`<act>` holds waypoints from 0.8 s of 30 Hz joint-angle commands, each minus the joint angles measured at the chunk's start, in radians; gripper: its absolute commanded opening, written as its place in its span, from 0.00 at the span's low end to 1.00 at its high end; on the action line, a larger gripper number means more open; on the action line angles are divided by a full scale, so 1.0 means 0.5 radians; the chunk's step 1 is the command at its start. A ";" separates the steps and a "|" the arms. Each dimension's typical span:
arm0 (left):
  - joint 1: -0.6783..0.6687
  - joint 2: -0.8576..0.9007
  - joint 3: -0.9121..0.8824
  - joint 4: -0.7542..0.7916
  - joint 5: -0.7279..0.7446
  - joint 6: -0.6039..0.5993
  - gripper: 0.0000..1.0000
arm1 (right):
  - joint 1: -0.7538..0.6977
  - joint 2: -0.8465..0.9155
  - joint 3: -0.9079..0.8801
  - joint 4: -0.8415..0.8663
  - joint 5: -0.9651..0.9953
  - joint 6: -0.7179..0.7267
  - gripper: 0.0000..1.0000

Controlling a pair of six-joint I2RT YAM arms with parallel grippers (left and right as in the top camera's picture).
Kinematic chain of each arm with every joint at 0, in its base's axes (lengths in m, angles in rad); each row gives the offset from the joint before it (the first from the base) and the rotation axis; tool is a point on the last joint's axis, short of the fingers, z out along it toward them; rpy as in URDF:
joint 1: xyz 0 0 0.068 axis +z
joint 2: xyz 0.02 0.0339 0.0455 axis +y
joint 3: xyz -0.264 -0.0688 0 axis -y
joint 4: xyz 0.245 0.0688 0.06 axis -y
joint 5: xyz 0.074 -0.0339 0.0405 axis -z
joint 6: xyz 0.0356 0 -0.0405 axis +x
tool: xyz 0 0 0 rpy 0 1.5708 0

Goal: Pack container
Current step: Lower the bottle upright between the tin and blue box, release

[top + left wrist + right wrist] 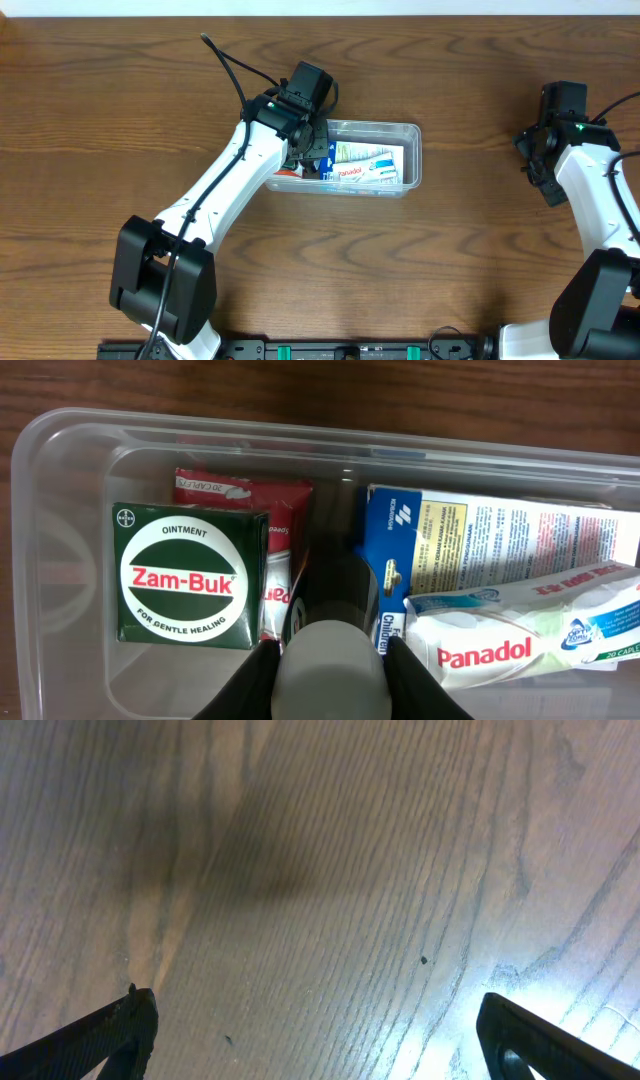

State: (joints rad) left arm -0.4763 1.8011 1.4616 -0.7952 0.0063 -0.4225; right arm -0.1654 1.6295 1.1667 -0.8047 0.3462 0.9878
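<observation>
Your left pincer (330,652) is clamped on a pale rounded item (333,682) inside the container (414,132), frame centre; your right pincer (315,1015) gapes wide, empty, above the table (350,870).

A: What is the left claw (330,688) pinching?
B: A pale rounded thing (332,658), blurred and cut by the bottom edge (no naming it).
A: The red box (290,510)?
B: Half hidden behind the Zam-Buk box (190,575); the Panadol box (520,632) covers a corner of the blue box (450,530).
A: From overhead?
B: The left arm (235,165) hides the left end of the container (414,150); packet print is too small to read, except "Panadol".
</observation>
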 commanded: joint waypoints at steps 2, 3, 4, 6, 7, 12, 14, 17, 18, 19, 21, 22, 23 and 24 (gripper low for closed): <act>-0.005 0.019 0.040 0.024 -0.038 -0.019 0.24 | -0.008 0.011 0.002 -0.005 0.016 0.027 0.99; -0.005 0.019 0.037 0.028 -0.038 -0.019 0.24 | -0.008 0.011 0.002 -0.005 0.016 0.027 0.99; -0.005 0.019 0.029 0.041 -0.038 -0.019 0.24 | -0.008 0.011 0.002 -0.005 0.016 0.027 0.99; -0.005 0.020 0.017 0.058 -0.038 -0.020 0.24 | -0.008 0.011 0.002 -0.005 0.016 0.027 0.99; -0.005 0.020 0.007 0.071 -0.038 -0.020 0.24 | -0.008 0.011 0.002 -0.005 0.016 0.027 0.99; -0.005 0.023 -0.034 0.104 -0.037 -0.020 0.24 | -0.008 0.011 0.002 -0.005 0.016 0.027 0.99; -0.005 0.024 -0.048 0.106 -0.037 -0.020 0.24 | -0.008 0.011 0.002 -0.005 0.016 0.027 0.99; -0.005 0.032 -0.063 0.106 -0.037 -0.020 0.24 | -0.008 0.011 0.002 -0.005 0.016 0.027 0.99; -0.005 0.037 -0.063 0.106 -0.037 -0.019 0.24 | -0.008 0.011 0.002 -0.005 0.016 0.027 0.99; -0.005 0.045 -0.063 0.106 -0.037 -0.020 0.24 | -0.008 0.011 0.002 -0.005 0.016 0.027 0.99; -0.005 0.057 -0.063 0.107 -0.037 -0.020 0.24 | -0.008 0.011 0.002 -0.005 0.016 0.027 0.99; -0.005 0.063 -0.063 0.107 -0.037 -0.020 0.24 | -0.008 0.011 0.002 -0.005 0.015 0.027 0.99; -0.005 0.068 -0.063 0.107 -0.037 -0.020 0.24 | -0.008 0.011 0.002 -0.005 0.016 0.027 0.99; -0.005 0.074 -0.063 0.107 -0.037 -0.020 0.25 | -0.008 0.011 0.002 -0.005 0.016 0.027 0.99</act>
State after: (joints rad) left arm -0.4763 1.8229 1.4364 -0.7467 -0.0040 -0.4225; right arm -0.1654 1.6295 1.1667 -0.8047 0.3462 0.9878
